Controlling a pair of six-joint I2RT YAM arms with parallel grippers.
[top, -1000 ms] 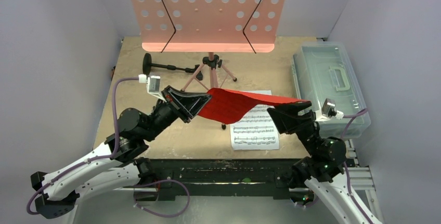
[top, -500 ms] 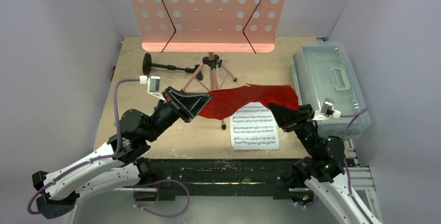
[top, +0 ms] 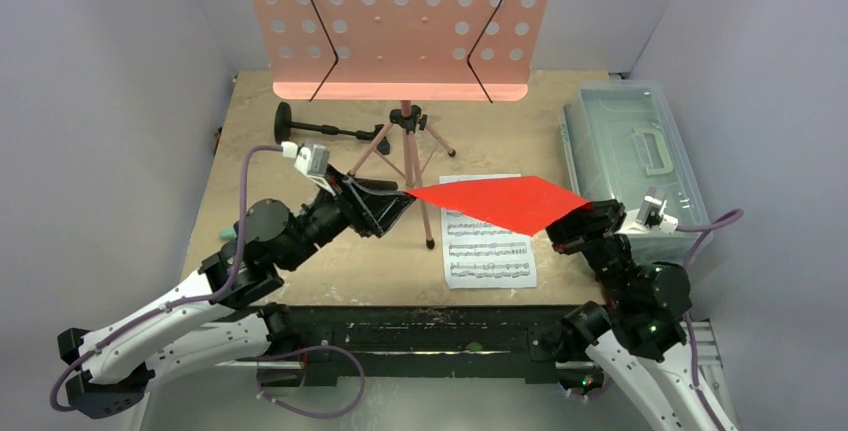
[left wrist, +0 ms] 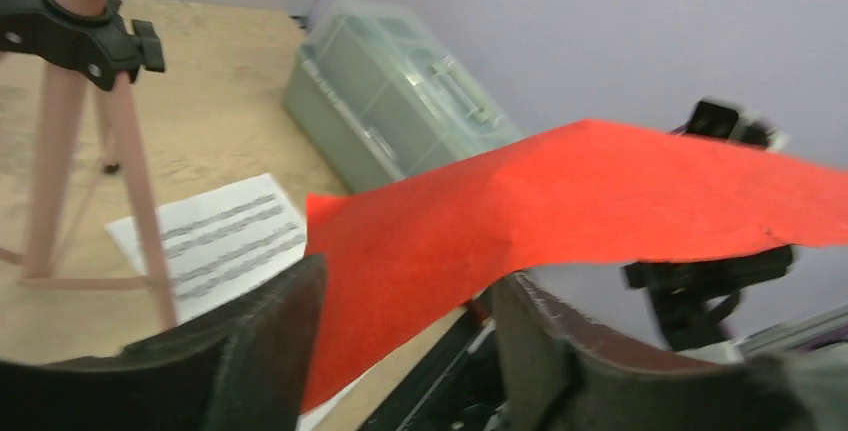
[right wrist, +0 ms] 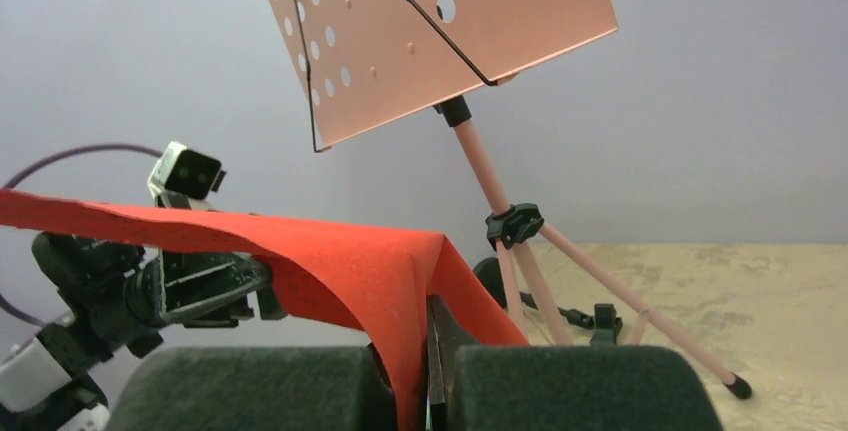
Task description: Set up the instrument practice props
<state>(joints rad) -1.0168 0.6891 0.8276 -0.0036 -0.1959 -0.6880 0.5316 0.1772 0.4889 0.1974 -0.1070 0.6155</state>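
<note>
The red sheet is up off the table, stretched out almost flat in the air between the 2 arms! On the right, the right gripper has it clamped. Its wrist view shows both dark pads squeezed together, the paper folding down into the seam between them.

Over on the left it's a different story. The left gripper has its fingers spread wide, and the sheet's near corner pokes into the gap with nothing pinching it.

Right below the hanging paper, the white sheet-music page lies flat on the table near the front edge, just beside one foot of the tripod.

The pink music stand is standing upright at the back. Its perforated desk faces forward, 2 thin black wire arms lie across it, and the tray is bare.

Left of its legs, the black round-base stand lies on its side. The clear box, lid on, sits along the right edge.
</note>
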